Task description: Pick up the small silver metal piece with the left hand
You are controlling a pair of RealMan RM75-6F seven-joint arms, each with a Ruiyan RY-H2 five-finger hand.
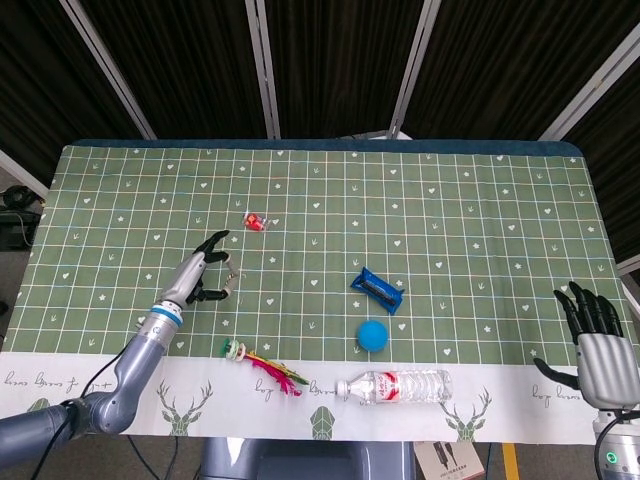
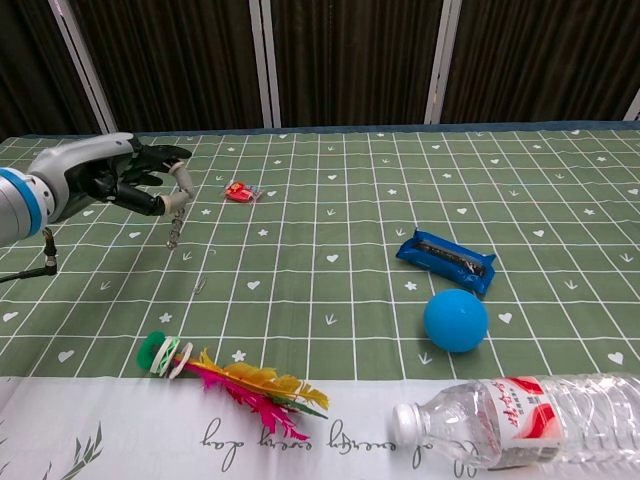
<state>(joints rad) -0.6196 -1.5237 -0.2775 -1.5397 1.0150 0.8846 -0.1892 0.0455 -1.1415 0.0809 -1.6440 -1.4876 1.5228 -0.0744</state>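
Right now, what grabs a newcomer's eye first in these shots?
The left hand, raised over the table's left side, pinches a small silver piece that dangles below its fingers. The blue ball stands out right of centre on the green cloth, just nearer than the blue packet. A feathered shuttlecock and a water bottle lie along the near edge.
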